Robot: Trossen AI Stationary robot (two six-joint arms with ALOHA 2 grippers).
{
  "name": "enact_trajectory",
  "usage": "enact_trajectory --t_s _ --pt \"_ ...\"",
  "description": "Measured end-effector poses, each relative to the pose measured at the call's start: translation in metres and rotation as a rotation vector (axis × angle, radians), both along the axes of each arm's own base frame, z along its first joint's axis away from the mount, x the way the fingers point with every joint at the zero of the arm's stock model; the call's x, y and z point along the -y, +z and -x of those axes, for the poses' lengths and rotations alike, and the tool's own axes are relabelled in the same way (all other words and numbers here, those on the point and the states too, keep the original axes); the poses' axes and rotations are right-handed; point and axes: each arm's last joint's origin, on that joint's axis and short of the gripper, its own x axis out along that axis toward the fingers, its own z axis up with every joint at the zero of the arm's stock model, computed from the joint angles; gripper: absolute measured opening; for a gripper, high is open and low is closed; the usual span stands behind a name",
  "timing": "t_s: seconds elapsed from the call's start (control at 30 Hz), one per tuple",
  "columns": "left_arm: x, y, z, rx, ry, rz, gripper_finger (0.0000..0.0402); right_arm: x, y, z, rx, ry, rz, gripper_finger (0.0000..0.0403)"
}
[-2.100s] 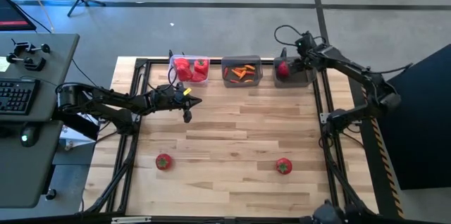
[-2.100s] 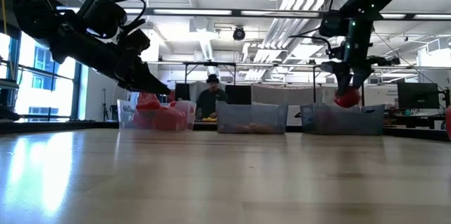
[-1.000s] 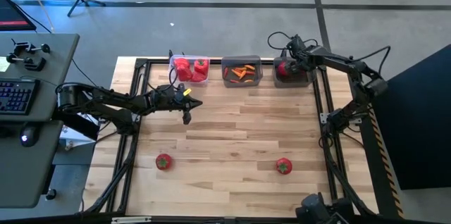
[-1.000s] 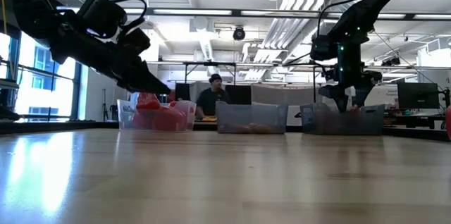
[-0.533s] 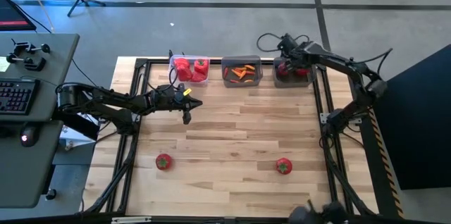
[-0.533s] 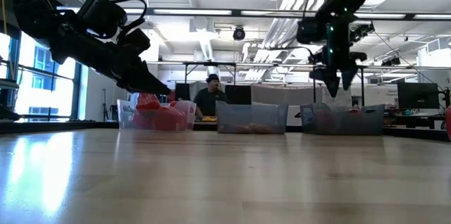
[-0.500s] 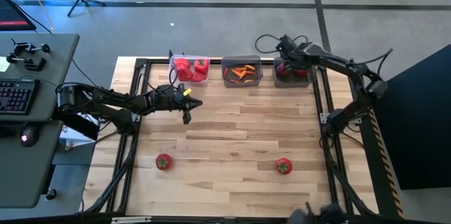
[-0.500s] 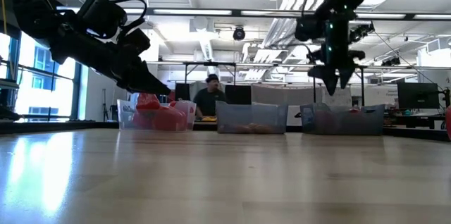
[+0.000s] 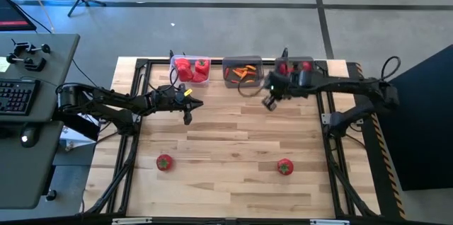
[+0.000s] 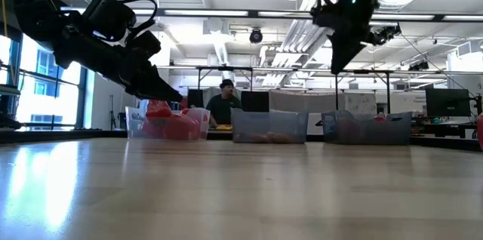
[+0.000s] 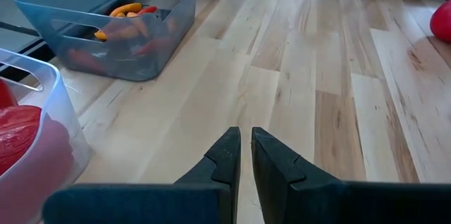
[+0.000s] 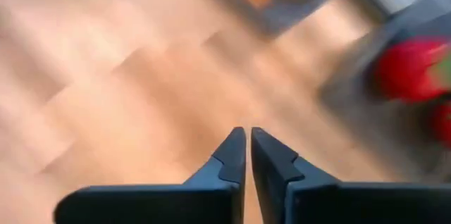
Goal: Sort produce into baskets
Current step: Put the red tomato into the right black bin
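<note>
— What is seen, from left to right?

— The left gripper is held over bare wood just in front of the clear basket, its fingers pressed together with nothing between them. Red peppers are piled in that basket. Orange pieces lie in the middle grey basket, and tomatoes in the right grey basket. The right gripper is poised above the table just in front of the gap between the two grey baskets, fingers closed to a thin slit and empty.

— What remains unsorted?

— Two tomatoes are left on the near half of the table, well apart: one toward the left, one toward the right.

— How would the next pick best be done?

— The right-hand tomato would probably be taken by the right gripper. The fingers should be spread before descent, centred over the round body rather than the green top, and closed gently, since a round fruit may roll if nudged off-centre.
</note>
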Motion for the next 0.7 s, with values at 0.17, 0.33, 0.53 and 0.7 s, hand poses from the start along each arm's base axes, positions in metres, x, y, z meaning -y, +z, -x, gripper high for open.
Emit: enact_trajectory --t_s 0.17,0.33,0.53,0.7 --pt "0.000 0.000 0.000 -0.002 -0.007 -0.015 0.0025 -0.051 -0.005 -0.001 -0.034 0.086 -0.203 0.0055" --pt "0.000 0.000 0.000 -0.003 -0.008 -0.019 0.0025 -0.099 -0.009 0.005 -0.100 0.158 -0.299 0.0136" --pt "0.000 0.001 0.000 0.002 -0.007 -0.020 0.0025 -0.140 -0.012 0.011 -0.113 0.176 -0.428 0.0265" --pt "0.000 0.001 0.000 0.002 -0.012 -0.024 0.0025 -0.166 -0.015 0.016 -0.131 0.212 -0.450 0.0325"
